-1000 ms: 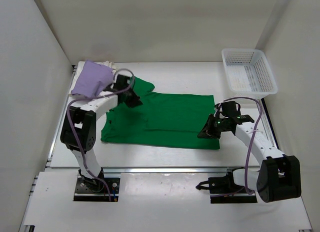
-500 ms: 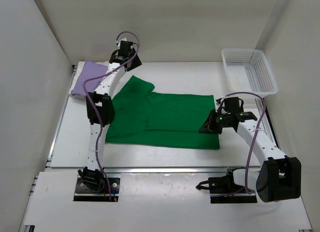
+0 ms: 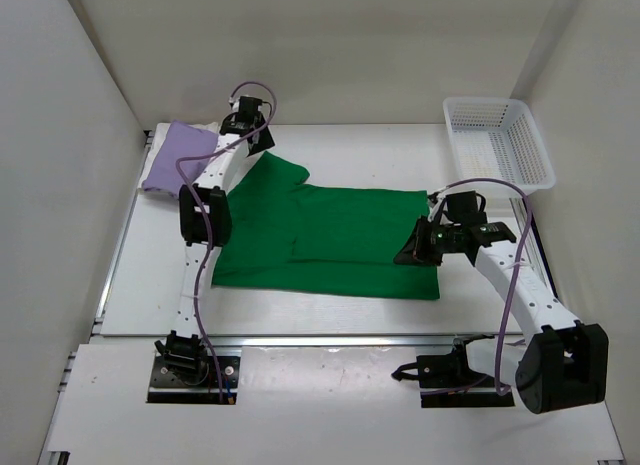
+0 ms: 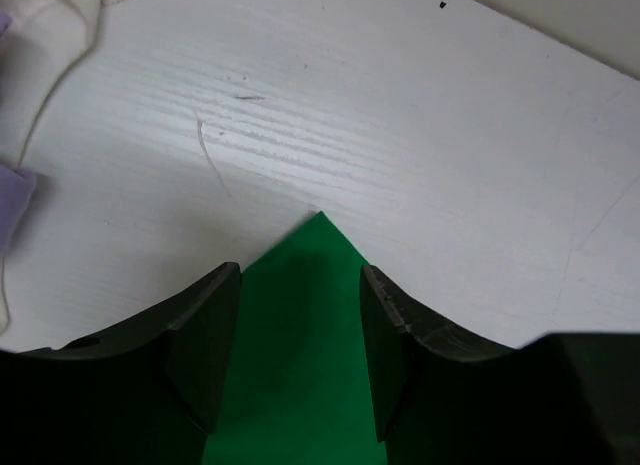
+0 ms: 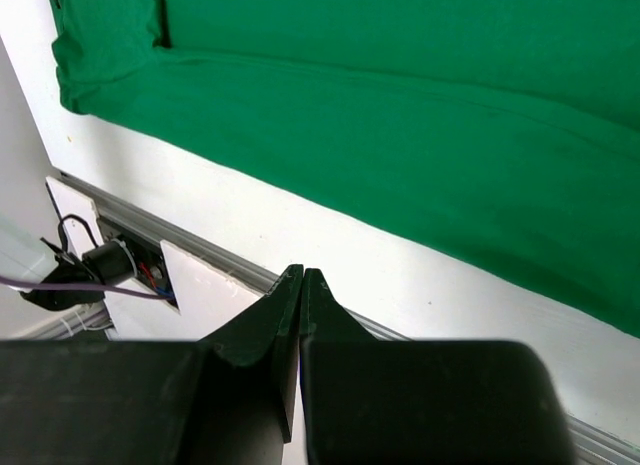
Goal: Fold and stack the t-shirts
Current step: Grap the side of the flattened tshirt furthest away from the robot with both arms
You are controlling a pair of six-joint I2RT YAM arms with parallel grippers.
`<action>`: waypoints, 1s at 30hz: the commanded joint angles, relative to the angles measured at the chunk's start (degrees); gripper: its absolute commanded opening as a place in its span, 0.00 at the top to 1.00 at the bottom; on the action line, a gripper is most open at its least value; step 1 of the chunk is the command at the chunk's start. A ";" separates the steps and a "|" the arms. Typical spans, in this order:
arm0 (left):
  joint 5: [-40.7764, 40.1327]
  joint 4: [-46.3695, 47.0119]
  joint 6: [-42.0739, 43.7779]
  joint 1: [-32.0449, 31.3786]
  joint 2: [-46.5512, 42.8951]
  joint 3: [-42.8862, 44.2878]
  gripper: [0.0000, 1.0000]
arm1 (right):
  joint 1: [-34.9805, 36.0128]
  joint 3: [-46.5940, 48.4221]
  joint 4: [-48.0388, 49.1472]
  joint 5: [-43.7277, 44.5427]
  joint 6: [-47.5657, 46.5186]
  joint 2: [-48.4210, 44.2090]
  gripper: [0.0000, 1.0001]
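The bright green t-shirt (image 3: 330, 240) lies spread flat mid-table. At the far left sits the folded lavender t-shirt (image 3: 178, 155), with the cream-white t-shirt (image 3: 212, 126) showing under its far edge. My left gripper (image 3: 260, 141) hangs open over the green shirt's far sleeve. In the left wrist view that sleeve's corner (image 4: 318, 247) lies on the table between the spread fingers (image 4: 215, 325), held by nothing; cream cloth (image 4: 55, 25) shows at the top left. My right gripper (image 3: 415, 251) hovers shut and empty at the shirt's right edge, its fingertips (image 5: 290, 277) over the green cloth just in from that edge.
A white lattice basket (image 3: 497, 143) stands at the far right corner. White walls close in the left, back and right sides. A metal rail (image 5: 200, 240) runs along the table's near edge, with the arm bases below it.
My left arm left its place over the green shirt's left part, stretched out to the green shirt's far sleeve, and its jaws opened. The right gripper barely moved and stayed shut.
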 commanded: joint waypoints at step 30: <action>-1.20 4.48 2.68 -1.28 3.39 5.19 0.86 | -1.25 4.97 1.35 0.58 -1.73 5.95 0.96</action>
